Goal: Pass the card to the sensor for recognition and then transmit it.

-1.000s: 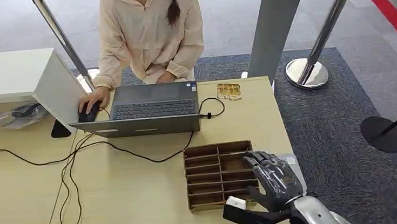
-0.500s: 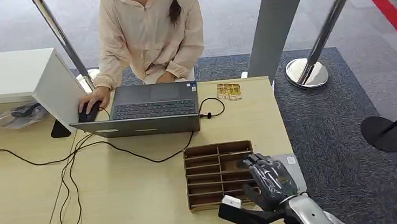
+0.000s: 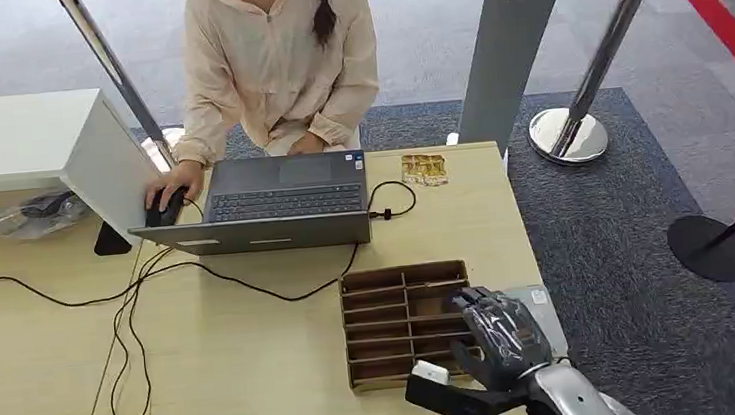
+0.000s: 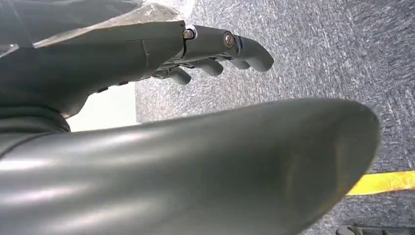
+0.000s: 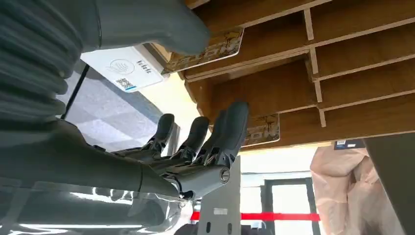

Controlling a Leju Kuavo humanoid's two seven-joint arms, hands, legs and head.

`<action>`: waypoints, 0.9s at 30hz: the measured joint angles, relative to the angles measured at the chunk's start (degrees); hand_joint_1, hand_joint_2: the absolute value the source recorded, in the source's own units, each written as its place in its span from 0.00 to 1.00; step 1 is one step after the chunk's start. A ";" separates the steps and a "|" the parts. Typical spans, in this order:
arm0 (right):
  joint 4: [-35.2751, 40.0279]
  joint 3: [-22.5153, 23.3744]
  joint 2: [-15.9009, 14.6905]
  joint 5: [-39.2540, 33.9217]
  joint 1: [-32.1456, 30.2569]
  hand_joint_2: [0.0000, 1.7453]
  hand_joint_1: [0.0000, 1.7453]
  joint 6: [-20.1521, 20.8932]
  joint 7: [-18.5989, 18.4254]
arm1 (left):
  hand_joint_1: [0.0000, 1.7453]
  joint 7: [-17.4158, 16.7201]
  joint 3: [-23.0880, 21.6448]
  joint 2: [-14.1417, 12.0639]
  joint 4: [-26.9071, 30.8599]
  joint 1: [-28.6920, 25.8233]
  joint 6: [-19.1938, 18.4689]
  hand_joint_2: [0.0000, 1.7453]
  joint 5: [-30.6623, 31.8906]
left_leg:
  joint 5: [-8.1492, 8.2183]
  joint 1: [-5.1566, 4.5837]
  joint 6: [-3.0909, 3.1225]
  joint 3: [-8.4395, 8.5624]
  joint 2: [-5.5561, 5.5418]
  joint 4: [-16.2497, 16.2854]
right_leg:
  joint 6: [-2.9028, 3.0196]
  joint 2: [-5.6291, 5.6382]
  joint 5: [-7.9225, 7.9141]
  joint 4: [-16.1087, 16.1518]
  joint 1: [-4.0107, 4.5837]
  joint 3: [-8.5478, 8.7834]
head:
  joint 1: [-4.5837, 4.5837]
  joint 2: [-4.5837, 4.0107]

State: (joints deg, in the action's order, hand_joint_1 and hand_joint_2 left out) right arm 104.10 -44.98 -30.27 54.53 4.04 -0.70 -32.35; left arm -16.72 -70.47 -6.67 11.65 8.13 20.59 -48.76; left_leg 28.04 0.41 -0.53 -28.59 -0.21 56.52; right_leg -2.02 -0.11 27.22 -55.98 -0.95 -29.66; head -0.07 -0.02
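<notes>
A: Where's your right hand (image 3: 500,334), and the card?

B: Over the right end of the rack (image 3: 390,286), at the desk's (image 3: 258,378) near right corner. The fingers (image 5: 230,129) are spread, the thumb (image 5: 161,27) is apart, and it holds nothing. One card (image 5: 262,129) lies in a slot just past your fingertips; another (image 5: 208,49) sits by the thumb.

A: What could go wrong?

B: You could catch a divider instead of the card, drag the light rack, or pinch the wrong card.

A: And the left hand (image 4: 215,49)?

B: Hanging over the carpet, fingers loosely curled, holding nothing.

A: What's in your way?

B: Going big to small: the person (image 3: 276,65) opposite, the laptop (image 3: 273,206), its cables (image 3: 149,277), and a white card reader beside the rack. The card reader is the sensor.
</notes>
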 joint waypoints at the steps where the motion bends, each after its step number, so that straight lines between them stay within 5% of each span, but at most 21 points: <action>1: -0.04 0.00 0.00 -0.02 -0.02 1.00 0.45 -0.02 -0.02 | 0.00 0.00 0.00 -0.02 0.00 0.00 0.00 0.00 0.00 | 0.00 0.00 0.00 0.00 0.00 0.00 | 0.00 0.00 0.00 0.00 0.00 0.00 | 0.00 0.00; 27: -0.83 -0.22 0.28 -1.05 -0.37 1.00 0.46 -2.60 -0.44 | 0.00 -0.04 0.00 -0.09 0.00 0.00 0.52 0.00 0.00 | 0.01 0.00 0.00 -0.01 0.00 0.00 | 0.00 0.00 0.00 0.00 0.00 0.00 | 0.00 0.00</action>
State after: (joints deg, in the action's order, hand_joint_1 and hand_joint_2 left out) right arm 103.27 -45.20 -29.99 53.48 3.67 -3.30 -32.79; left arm -16.76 -70.47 -6.75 11.65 8.13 21.11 -48.76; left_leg 28.04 0.41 -0.52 -28.60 -0.21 56.51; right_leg -2.02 -0.11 27.22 -55.98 -0.95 -29.66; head -0.07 -0.02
